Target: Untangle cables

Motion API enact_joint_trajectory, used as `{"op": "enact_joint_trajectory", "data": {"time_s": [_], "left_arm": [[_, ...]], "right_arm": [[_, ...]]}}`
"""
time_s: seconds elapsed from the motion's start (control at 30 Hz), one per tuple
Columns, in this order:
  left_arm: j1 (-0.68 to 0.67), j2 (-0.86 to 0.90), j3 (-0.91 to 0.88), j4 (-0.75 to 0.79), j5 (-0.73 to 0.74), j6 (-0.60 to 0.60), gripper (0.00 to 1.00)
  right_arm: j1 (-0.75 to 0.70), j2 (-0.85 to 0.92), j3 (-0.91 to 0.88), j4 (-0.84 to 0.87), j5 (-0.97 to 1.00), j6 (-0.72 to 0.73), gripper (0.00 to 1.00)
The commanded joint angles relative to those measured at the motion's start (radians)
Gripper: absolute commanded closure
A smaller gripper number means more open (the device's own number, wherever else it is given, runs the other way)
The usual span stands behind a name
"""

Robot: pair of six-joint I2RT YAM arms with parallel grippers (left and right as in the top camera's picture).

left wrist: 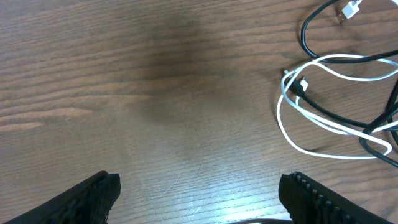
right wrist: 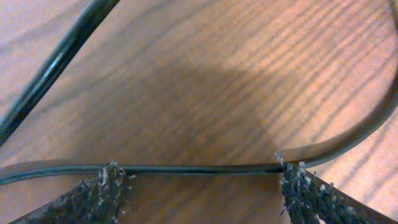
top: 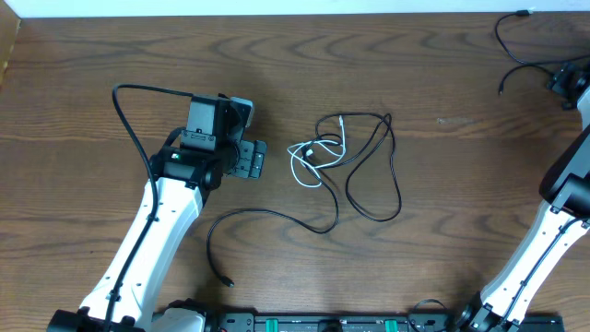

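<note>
With left fingers (left wrist: 93, 198) spread near the knotted cables (top: 348, 161) on the worktop (top: 111, 55) — and right fingers (right wrist: 104, 190) likewise apart over 1 black cable (right wrist: 205, 168) well away — reach in, pinch only the white cable (top: 294, 166) near its plug, draw it gently clear.

white cable (top: 295, 164): small loops, crossing black | black cable (top: 398, 194): big loops, tail trailing lower-left | second black cable (top: 499, 32): apart, far right
</note>
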Motion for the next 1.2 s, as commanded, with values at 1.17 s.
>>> {"op": "enact_joint_trajectory", "data": {"time_s": [1.17], "left_arm": [[0.004,0.004,0.009,0.0,-0.013,-0.005,0.13]], "right_arm": [[0.014,-0.306,-0.051,-0.293,-0.454,-0.055,0.01]]}}
